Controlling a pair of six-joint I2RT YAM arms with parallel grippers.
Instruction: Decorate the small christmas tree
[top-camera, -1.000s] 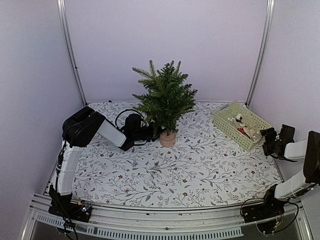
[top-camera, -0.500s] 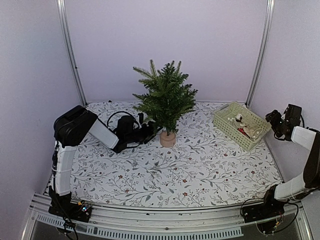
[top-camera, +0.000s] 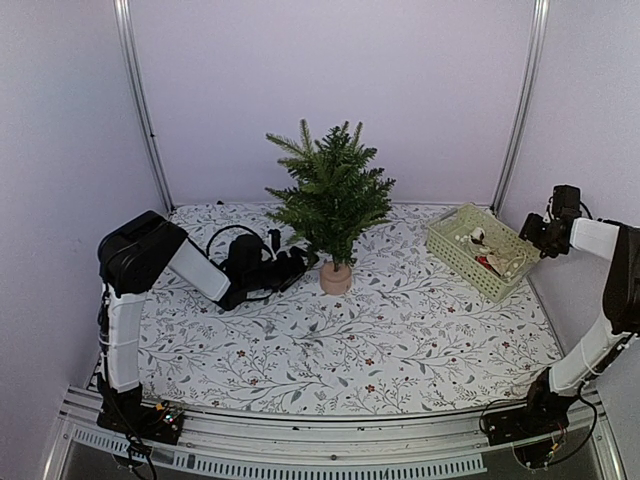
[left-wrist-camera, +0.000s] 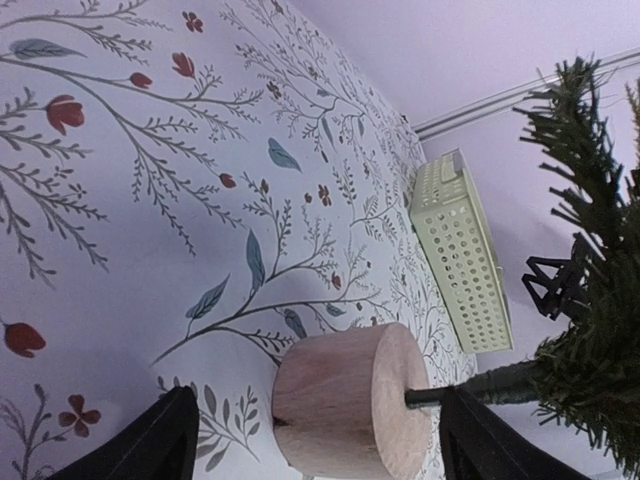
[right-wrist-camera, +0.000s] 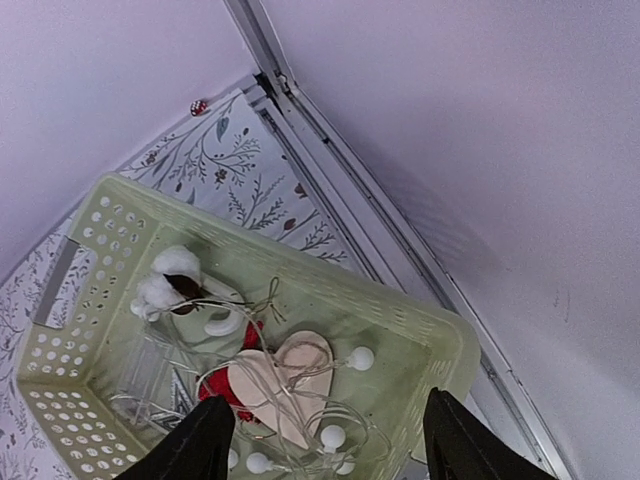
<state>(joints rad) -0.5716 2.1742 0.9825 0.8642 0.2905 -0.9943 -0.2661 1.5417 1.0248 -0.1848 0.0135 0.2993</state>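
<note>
The small christmas tree stands upright on its round tan base at the table's back centre. My left gripper is open, just left of the base, apart from it. In the left wrist view the base lies between my spread fingertips, without contact. My right gripper is open and empty above the right end of the pale green basket. The right wrist view shows the basket holding a wooden heart, a cotton boll, a red ornament and a white bead string.
The table has a floral cloth. Lilac walls and metal frame posts close the back and sides. The right wall stands close beside the basket and my right arm.
My left arm has drawn back leftward, moving the gripper a little away from the tree base. My right gripper has risen and swung up over the basket's right end.
</note>
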